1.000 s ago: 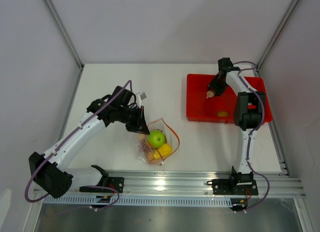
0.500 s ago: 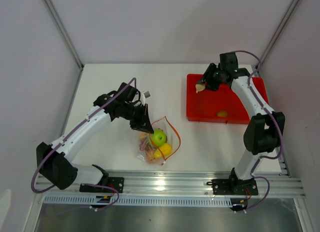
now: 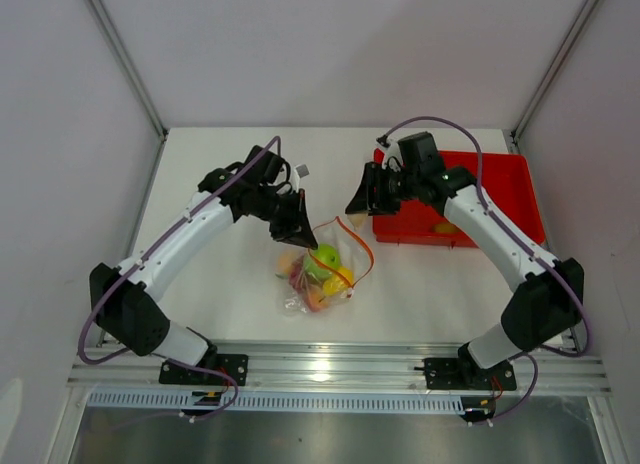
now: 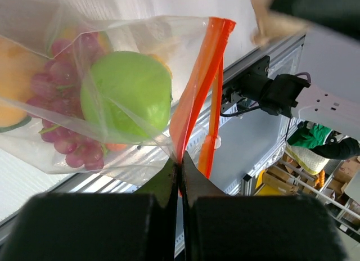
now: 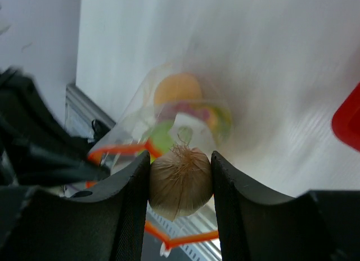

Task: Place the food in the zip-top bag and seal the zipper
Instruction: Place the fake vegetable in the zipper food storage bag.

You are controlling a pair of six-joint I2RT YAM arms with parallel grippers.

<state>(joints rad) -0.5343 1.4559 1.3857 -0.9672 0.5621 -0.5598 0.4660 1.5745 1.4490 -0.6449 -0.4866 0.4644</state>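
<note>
The clear zip-top bag (image 3: 322,272) lies mid-table with a green apple (image 3: 322,259), grapes and yellow-orange fruit inside. My left gripper (image 3: 303,239) is shut on the bag's orange-red zipper (image 4: 197,103) and holds the mouth edge up. The left wrist view shows the apple (image 4: 126,95) and purple grapes (image 4: 62,137) through the plastic. My right gripper (image 3: 356,207) is shut on a tan round food with a fibrous tuft (image 5: 180,182). It hovers just above and right of the bag's open mouth (image 5: 121,151).
A red tray (image 3: 500,184) stands at the back right with one small yellow-green fruit (image 3: 445,227) in it; its corner shows in the right wrist view (image 5: 349,120). An aluminium rail (image 3: 330,369) runs along the near edge.
My right arm has swung left from the red tray to the bag's mouth, carrying the tan food. My left gripper has moved right and back with the bag's edge.
</note>
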